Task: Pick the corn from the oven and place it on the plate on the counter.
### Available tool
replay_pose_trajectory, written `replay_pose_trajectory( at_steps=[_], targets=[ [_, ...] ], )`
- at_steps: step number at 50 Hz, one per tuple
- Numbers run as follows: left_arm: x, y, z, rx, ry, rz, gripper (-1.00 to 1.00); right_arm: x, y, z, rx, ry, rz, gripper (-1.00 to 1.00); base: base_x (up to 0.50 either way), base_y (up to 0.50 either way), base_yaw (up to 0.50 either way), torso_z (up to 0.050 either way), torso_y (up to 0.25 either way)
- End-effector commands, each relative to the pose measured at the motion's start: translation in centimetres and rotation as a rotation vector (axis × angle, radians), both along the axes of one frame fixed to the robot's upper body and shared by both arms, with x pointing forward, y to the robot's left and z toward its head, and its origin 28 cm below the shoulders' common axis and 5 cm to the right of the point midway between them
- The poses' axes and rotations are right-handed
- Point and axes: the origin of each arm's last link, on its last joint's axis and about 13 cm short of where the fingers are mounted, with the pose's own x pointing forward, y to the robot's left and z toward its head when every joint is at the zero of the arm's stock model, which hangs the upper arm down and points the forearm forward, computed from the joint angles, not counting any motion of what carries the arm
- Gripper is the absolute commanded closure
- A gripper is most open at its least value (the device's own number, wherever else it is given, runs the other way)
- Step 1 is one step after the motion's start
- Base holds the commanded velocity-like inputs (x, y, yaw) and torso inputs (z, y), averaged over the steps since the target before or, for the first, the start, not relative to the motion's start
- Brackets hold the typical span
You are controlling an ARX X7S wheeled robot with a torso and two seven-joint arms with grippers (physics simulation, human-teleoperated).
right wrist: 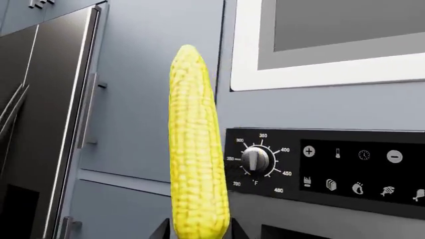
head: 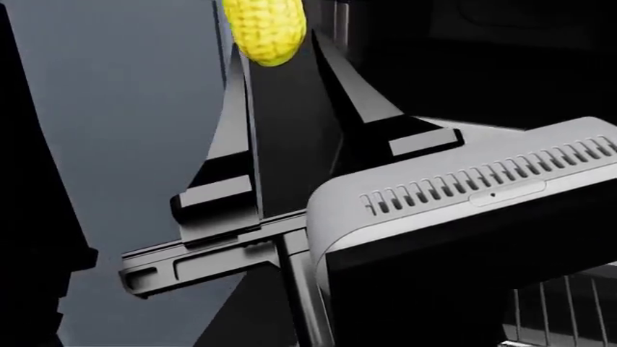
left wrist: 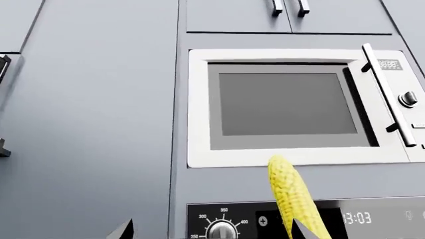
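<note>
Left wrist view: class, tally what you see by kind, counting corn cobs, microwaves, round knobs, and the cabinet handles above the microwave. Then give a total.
Corn cob: 1
Microwave: 1
Round knobs: 2
Cabinet handles: 2
Total: 6

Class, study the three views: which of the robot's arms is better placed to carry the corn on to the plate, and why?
Right. The right gripper is shut on the corn, upright between its fingers. The left wrist view only sees that cob from the side; the left gripper's state is unclear. No plate is visible.
</note>
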Motion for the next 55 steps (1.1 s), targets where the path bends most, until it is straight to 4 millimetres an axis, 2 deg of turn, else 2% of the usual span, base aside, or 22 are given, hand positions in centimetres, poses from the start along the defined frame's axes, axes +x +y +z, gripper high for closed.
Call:
replay_pose_trajectory(
  at_steps=[1,41,55],
  targets=[
    [0.0,-0.04,0.14,0.003,-0.003,-0.003,-1.0,0.01,-0.11,0.23,-0.005,-0.014,-0.007,1.0,-0.08,0.49,0.0,0.0,0.0],
    [0.16,-0.22,0.46,0.019,-0.009,-0.012,-1.0,-0.01,-0.1,0.25,-0.005,-0.03,-0.005,1.0,-0.09,0.47,0.0,0.0,0.0],
    [-0.28,-0.45,0.39,0.039,-0.006,-0.022,-1.0,-0.67,-0.35,0.01,-0.002,-0.021,-0.009,1.0,-0.09,0.49,0.0,0.0,0.0]
  ],
)
